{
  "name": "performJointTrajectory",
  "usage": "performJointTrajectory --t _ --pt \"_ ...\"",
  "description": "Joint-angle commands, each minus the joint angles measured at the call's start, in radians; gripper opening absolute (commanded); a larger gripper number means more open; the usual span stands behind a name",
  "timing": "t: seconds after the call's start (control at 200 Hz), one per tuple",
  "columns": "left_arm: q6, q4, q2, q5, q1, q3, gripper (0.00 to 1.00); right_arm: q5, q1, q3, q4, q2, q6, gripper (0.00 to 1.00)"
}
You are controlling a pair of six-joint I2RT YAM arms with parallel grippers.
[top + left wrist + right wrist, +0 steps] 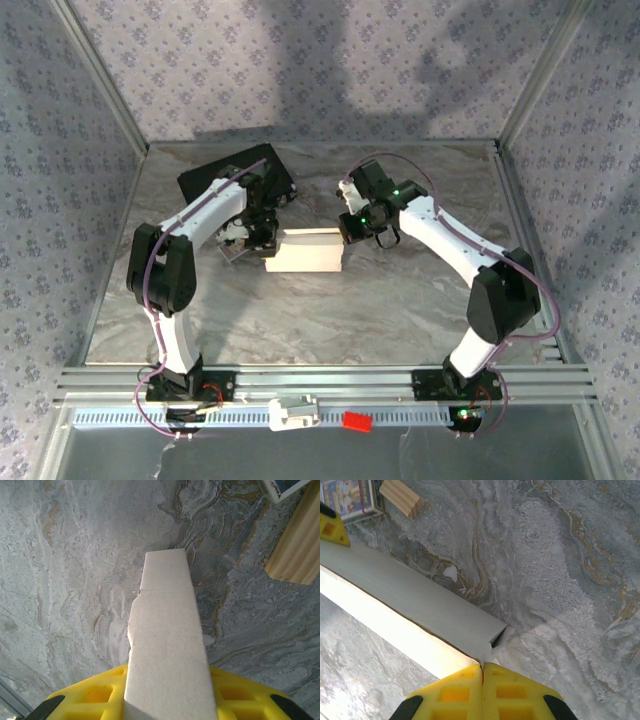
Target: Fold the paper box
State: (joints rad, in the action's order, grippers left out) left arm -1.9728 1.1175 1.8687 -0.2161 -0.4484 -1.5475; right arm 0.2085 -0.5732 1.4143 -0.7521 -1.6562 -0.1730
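Standing over the rig, I see a grey, marble-veined tabletop (pixel 300 320) closed in on three sides by walls (pixel 300 60) with a small floral print, and bare aluminium posts (pixel 100 80) run up the corners. Soft shadows lie across the back wall. A ribbed metal rail (pixel 380 380) runs along the near edge, where both arms are bolted, and a small white piece (pixel 295 411) and a red one (pixel 357 421) sit just in front of it.

The paper box (pixel 305 250) lies in the middle of the table between the two arms, its long side running left to right. The left gripper (pixel 262 238) is at its left end, yellow fingers (pixel 95 695) either side of the white cardboard and pinching it. The right gripper (pixel 482 672) meets the box's right end with its fingers pressed together against the corner. I cannot tell whether a thin edge is caught between them.

Behind the left arm, a black case (pixel 270 165) rests on the marble. A ridged wooden block (pixel 300 545) and a small printed card (pixel 350 497) lie just beside the box's left end.
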Motion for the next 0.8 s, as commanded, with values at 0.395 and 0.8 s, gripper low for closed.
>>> performJointTrajectory --t 0.395,0.8 --pt "-0.054 -0.016 -0.002 -0.002 -0.004 0.043 0.19 -0.064 -0.056 -0.027 -0.035 0.01 -0.254 0.0" --pt "-0.068 -0.045 -0.02 0.001 -0.006 0.076 0.17 -0.274 -0.153 -0.146 0.025 0.037 -0.291 0.0"
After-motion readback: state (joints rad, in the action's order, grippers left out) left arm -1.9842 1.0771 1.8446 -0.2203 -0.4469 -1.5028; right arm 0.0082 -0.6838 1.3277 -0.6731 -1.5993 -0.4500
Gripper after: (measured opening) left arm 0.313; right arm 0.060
